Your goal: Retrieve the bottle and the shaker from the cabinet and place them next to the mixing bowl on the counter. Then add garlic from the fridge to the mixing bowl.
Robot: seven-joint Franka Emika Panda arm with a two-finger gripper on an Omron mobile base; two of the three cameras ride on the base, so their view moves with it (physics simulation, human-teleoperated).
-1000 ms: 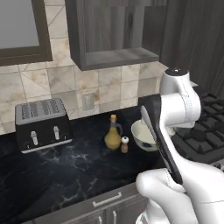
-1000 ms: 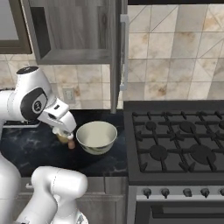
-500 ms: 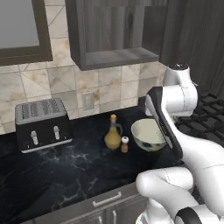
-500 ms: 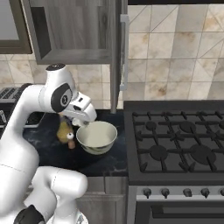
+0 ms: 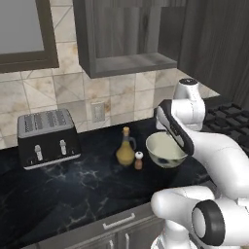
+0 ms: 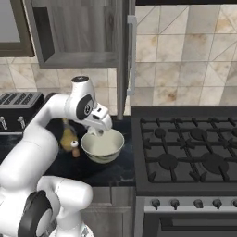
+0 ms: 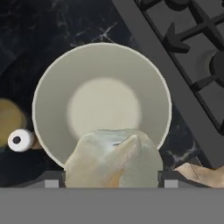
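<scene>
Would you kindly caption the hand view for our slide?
Gripper holding garlic above the empty mixing bowl, shaker alongside.

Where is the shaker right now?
The shaker stands on the black counter in the left base view, between the amber bottle on its left and the mixing bowl on its right, close to both.

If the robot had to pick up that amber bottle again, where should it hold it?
Probably around the thin neck of the bottle, just under the stopper, coming from above. It stands upright, the round base looks too wide to pinch, and the shaker stands close at its bowl-ward side, crowding that flank.
</scene>
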